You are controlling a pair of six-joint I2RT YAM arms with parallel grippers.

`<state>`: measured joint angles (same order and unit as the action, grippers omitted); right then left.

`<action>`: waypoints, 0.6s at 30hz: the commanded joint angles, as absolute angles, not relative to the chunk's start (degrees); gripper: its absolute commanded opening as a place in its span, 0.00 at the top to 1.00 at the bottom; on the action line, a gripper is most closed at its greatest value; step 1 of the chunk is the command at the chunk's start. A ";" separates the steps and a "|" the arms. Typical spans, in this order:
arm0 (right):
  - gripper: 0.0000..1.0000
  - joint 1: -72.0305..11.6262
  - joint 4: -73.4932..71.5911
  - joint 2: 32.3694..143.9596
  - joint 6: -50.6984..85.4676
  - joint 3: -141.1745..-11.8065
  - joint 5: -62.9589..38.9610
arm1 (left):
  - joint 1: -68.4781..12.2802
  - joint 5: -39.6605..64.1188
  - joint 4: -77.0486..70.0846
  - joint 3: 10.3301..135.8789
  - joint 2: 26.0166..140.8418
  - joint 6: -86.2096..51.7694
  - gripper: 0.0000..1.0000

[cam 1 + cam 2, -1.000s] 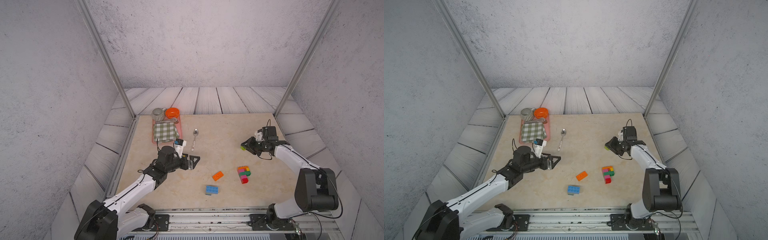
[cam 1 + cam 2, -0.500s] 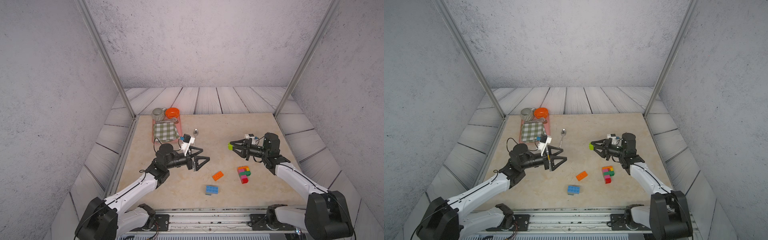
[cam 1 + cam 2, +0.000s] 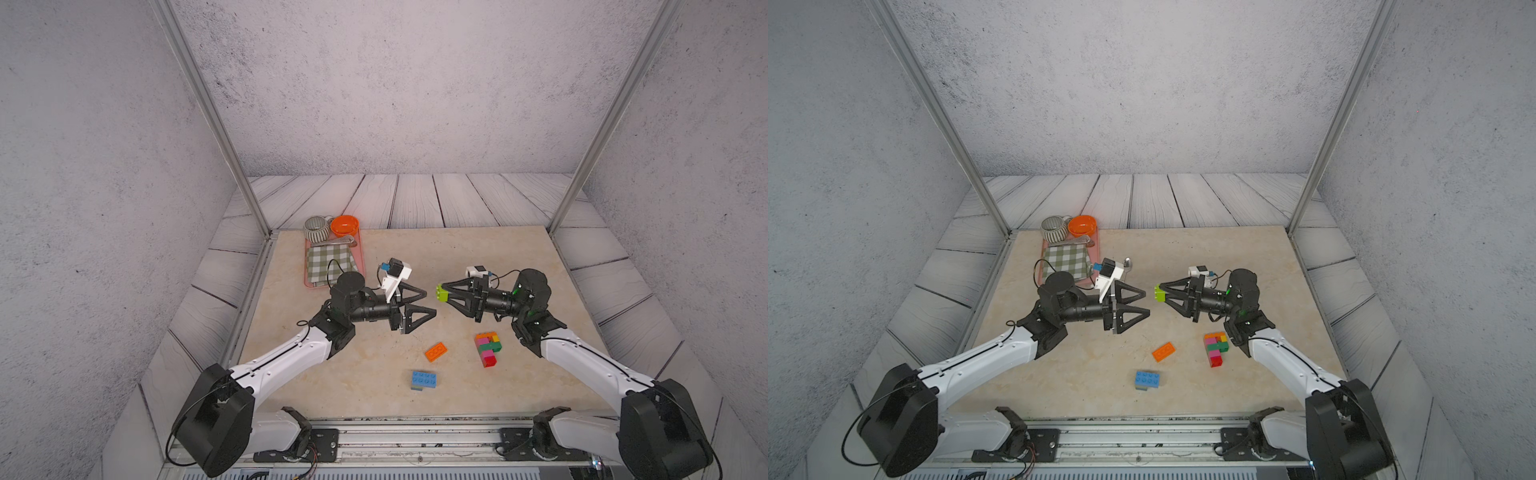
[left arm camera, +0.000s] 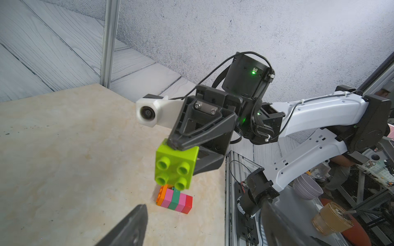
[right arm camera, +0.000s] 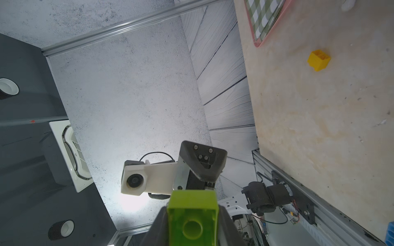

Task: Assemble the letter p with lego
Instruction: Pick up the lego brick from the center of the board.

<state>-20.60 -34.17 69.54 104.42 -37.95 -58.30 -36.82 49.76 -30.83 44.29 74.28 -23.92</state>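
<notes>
Lately both arms have swung in to face each other above the middle of the surface (image 3: 436,249). In both top views the right fingers (image 3: 459,304) stay clenched on the lime brick (image 3: 441,293), brought in from the far right, while the left fingers (image 3: 415,318) stand wide apart and empty just left of it; this looks like a hand-over before the brick joins the part-built coloured stack (image 3: 487,348) at near right. From the left wrist the brick shows four studs, pinched on two sides, with the stack lying beyond it; from the right wrist it sits tight between the right fingers, apart from the left ones.
</notes>
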 commanded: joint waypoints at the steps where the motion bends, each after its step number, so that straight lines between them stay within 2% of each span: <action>1: 0.70 -22.56 -36.85 69.52 106.62 -38.48 -57.53 | -37.13 50.19 -30.02 45.85 74.62 -21.33 0.12; 9: 0.70 -25.70 -34.87 70.34 104.77 -38.73 -56.21 | -37.09 50.08 -29.71 45.79 74.88 -20.74 0.21; 12: 0.70 -25.99 -35.11 70.97 104.59 -38.72 -56.03 | -37.13 50.27 -29.77 45.63 74.62 -20.70 0.29; 16: 0.71 -26.31 -35.38 71.72 104.51 -39.02 -55.98 | -37.10 50.27 -29.78 45.31 74.32 -20.65 0.47; 18: 0.71 -26.37 -35.39 71.93 104.67 -39.11 -55.90 | -37.10 50.42 -29.53 45.29 74.12 -20.53 0.51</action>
